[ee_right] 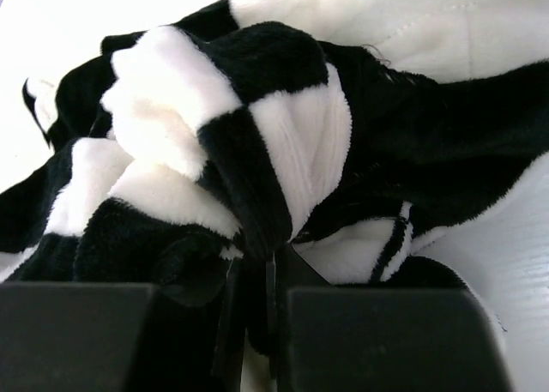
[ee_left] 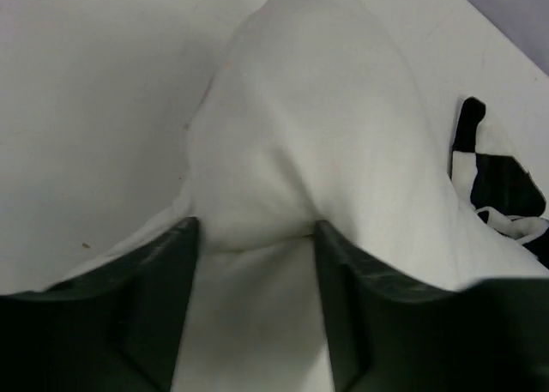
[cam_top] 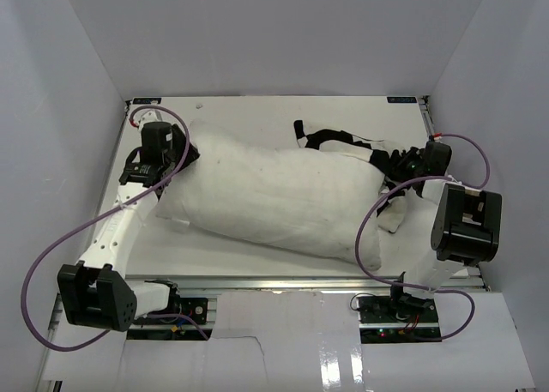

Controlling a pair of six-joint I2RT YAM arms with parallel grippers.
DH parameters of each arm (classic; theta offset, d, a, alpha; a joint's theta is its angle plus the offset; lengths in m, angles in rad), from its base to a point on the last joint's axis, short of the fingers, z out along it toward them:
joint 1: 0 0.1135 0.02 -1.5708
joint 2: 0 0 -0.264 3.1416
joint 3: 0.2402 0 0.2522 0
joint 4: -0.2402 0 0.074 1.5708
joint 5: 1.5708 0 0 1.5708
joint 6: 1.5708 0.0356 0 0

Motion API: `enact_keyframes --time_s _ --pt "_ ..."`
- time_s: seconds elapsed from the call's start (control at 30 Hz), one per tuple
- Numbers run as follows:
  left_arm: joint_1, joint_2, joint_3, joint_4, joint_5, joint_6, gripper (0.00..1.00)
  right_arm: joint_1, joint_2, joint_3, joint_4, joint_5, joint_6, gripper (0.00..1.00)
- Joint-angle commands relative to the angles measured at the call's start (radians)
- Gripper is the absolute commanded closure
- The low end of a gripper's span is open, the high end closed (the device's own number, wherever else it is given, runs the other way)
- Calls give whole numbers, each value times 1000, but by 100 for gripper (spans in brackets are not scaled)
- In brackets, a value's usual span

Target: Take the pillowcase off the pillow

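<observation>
White pillow [cam_top: 274, 195] lies across the table [cam_top: 257, 259] seen from above. The left gripper [cam_top: 182, 154] sits at its 9 o'clock end, and the checkered pillowcase [cam_top: 343, 141] bunches at 2 o'clock by the right gripper [cam_top: 410, 163]. Left wrist: jaws apart, pillow corner between them. Right wrist: jaws pinched together on pillowcase fabric heaped toward 12 o'clock.

White table [cam_top: 257, 259]; plain white walls [cam_top: 257, 32] around it; metal rail [cam_top: 283, 282] along near edge

Top camera looks down from behind on the whole table [cam_top: 257, 117]. Left wrist camera sits close on the pillow [ee_left: 300, 152] at ten o'clock, right wrist tighter still on the pillowcase [ee_right: 257, 135] at three o'clock — both also show from overhead.
</observation>
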State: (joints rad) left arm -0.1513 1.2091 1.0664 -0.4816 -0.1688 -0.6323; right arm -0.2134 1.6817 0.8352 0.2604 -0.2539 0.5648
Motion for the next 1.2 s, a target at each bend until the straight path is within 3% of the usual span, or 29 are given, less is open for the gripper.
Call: enact_keyframes --time_s 0.0,0.07,0.13,0.17,0.23,0.33,0.43,0.57,0.67,0.73,0.77,0.8,0.83,0.87,0.9,1.0,1.1,1.17 --pt "1 1 107 25 123 81 28 9 -63 -19 14 -42 -42 92" --pt "1 12 156 -43 167 124 14 9 -98 -34 13 -48 -49 92" --pt "-7 7 205 -115 149 186 8 12 -129 -59 16 -45 -52 92" --pt "-25 -8 219 -135 67 201 7 14 -155 -65 17 -44 -52 92" --pt "-39 -26 245 -178 31 229 5 23 -178 -70 8 -41 -62 92" --pt "-99 -46 233 -180 138 237 2 45 -192 -70 -21 -45 -74 92" --pt "-243 -14 182 -173 114 230 2 66 -221 -91 -9 -45 -71 92" --pt "-411 90 103 -127 98 224 2 98 -243 -108 -16 -31 -75 92" --pt "-464 194 61 -81 72 197 2 114 -254 -119 -21 -25 -77 92" --pt "-465 257 50 -65 49 175 17 114 -257 -122 -26 -24 -77 92" --pt "-465 273 53 -66 29 168 32 114 -258 -120 -35 -21 -77 92" --pt "-465 283 70 -68 6 148 50 114 -258 -113 -41 -19 -80 92" --pt "-453 285 81 -71 -24 140 77 114 -260 -110 -44 -21 -79 92" --pt "-443 280 98 -74 -21 137 94 114 -263 -107 -53 -21 -79 92" --pt "-424 271 142 -90 -21 117 100 114 -266 -101 -59 -4 -79 92" --pt "-319 196 237 -97 -8 62 100 98 -301 -102 -92 60 -66 92" --pt "-97 119 311 -113 110 -12 100 53 -348 -145 -101 142 -39 92" --pt "-28 96 392 -143 217 -41 100 -2 -373 -162 -101 160 -25 92"
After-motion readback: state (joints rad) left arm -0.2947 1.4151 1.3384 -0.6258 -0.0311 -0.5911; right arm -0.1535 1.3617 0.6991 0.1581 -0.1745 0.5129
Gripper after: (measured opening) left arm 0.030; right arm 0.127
